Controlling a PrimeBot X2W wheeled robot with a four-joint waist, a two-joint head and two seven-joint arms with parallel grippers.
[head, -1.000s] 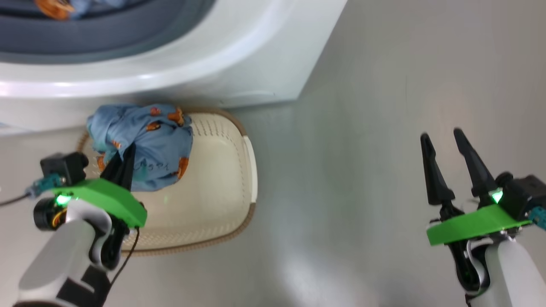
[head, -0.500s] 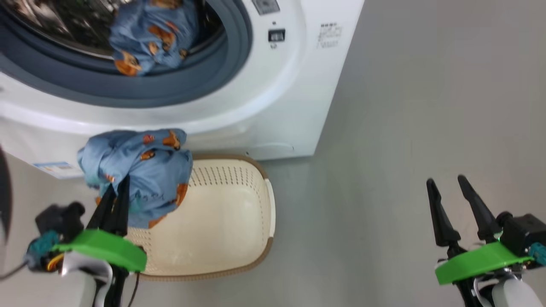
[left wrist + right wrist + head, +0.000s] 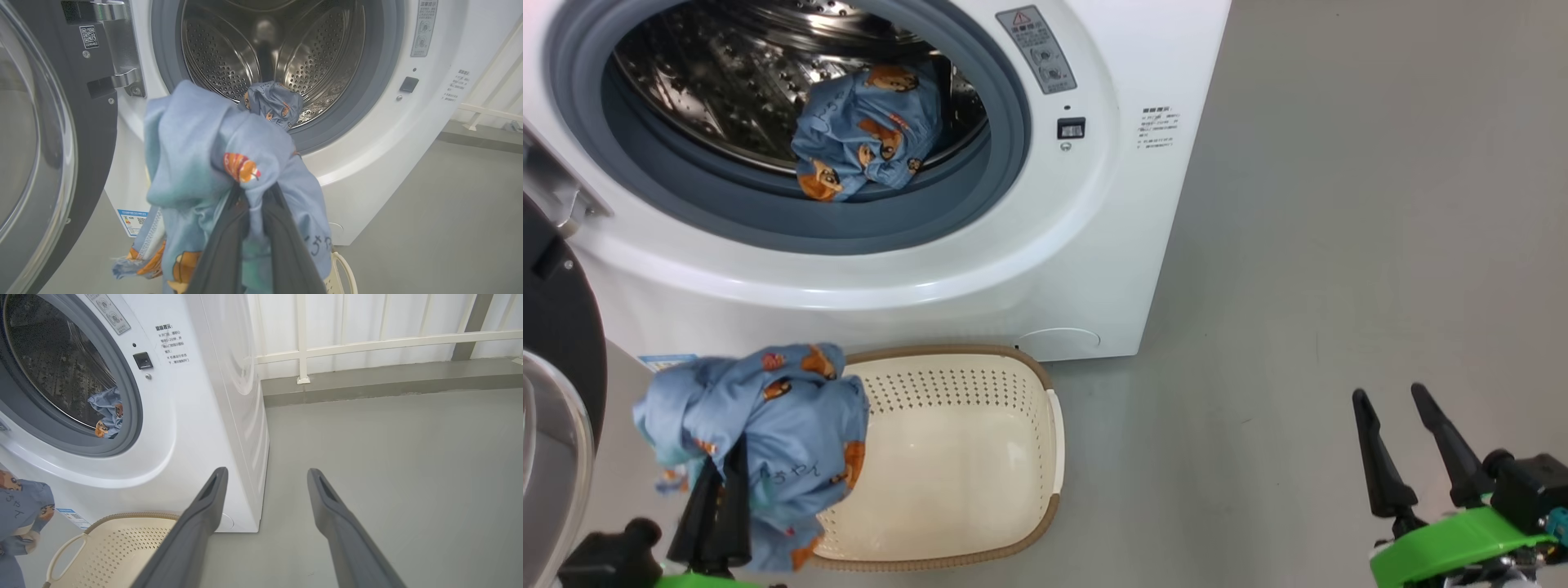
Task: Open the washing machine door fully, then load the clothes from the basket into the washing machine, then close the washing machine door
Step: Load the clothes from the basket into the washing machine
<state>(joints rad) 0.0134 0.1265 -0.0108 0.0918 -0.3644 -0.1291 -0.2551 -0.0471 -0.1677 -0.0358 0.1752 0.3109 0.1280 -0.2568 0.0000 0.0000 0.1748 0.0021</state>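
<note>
Looking down from the head view, I saw the washing machine point(image 3: 1094, 269) with its drum point(image 3: 711, 98) open. One bear-print garment point(image 3: 866, 135) lay at the drum's front lip, and the cream basket point(image 3: 956, 482) sat on the floor point(image 3: 1339, 204) just before the machine, its bottom bare. The left wrist view showed more of the door point(image 3: 41, 155), which was swung wide to the left, with its metal hinge point(image 3: 118, 45) and a small QR sticker point(image 3: 90, 36). The right wrist view added a white railing point(image 3: 302, 343) beyond the machine's side.

The left gripper point(image 3: 257, 192) was clenched on the second garment point(image 3: 196, 155), which hung bunched over the basket's left end, in front of the drum mouth. The right gripper point(image 3: 1388, 394) was spread wide over bare grey floor, grasping and touching nothing, well apart from the basket.
</note>
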